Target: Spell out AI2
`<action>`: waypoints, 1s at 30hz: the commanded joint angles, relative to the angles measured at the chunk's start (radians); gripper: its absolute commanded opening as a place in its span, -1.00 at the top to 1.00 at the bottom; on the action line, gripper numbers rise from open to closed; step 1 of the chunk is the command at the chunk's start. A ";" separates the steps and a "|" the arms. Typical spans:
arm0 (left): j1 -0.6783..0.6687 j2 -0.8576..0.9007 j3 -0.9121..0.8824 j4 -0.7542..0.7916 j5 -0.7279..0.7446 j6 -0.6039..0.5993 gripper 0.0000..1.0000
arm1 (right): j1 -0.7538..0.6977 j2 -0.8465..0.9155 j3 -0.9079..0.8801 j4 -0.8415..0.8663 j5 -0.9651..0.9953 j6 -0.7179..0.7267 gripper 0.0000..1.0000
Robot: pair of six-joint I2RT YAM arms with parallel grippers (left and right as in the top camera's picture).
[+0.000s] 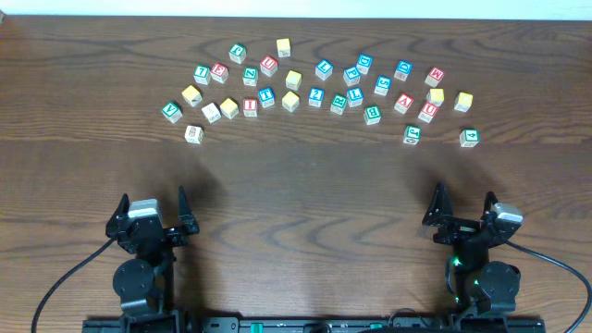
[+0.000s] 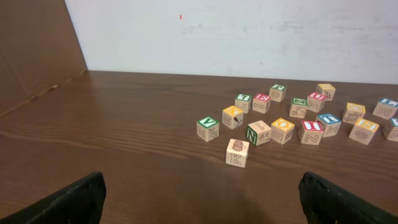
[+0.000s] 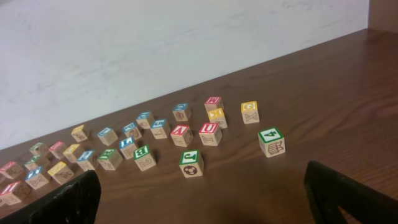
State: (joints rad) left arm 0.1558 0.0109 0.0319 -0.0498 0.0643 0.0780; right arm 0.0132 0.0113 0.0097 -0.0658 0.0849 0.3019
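Several wooden letter blocks lie in a loose band across the far half of the table (image 1: 296, 176). A red-topped A block (image 1: 403, 103) lies at the right of the band and also shows in the right wrist view (image 3: 181, 134). A red-topped block that looks like an I (image 1: 250, 106) lies at the left and shows in the left wrist view (image 2: 310, 130). A blue-topped block that looks like a 2 (image 1: 316, 96) lies near the middle. My left gripper (image 1: 153, 205) (image 2: 202, 199) and right gripper (image 1: 462, 205) (image 3: 202, 199) are open and empty, near the front edge, far from the blocks.
A green 4 block (image 1: 469, 137) and a green J block (image 1: 412, 135) lie nearest the right arm. A pale block (image 1: 192, 134) lies nearest the left arm. A white wall (image 2: 249, 31) runs behind the table.
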 commanded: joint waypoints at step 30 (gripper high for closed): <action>-0.002 -0.007 -0.028 -0.015 -0.005 -0.008 -0.95 | -0.005 -0.005 -0.004 0.003 0.011 -0.011 -0.98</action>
State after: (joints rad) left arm 0.1558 0.0109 0.0319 -0.0498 0.0643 0.0780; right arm 0.0132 0.0113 0.0097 -0.0650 0.0864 0.3019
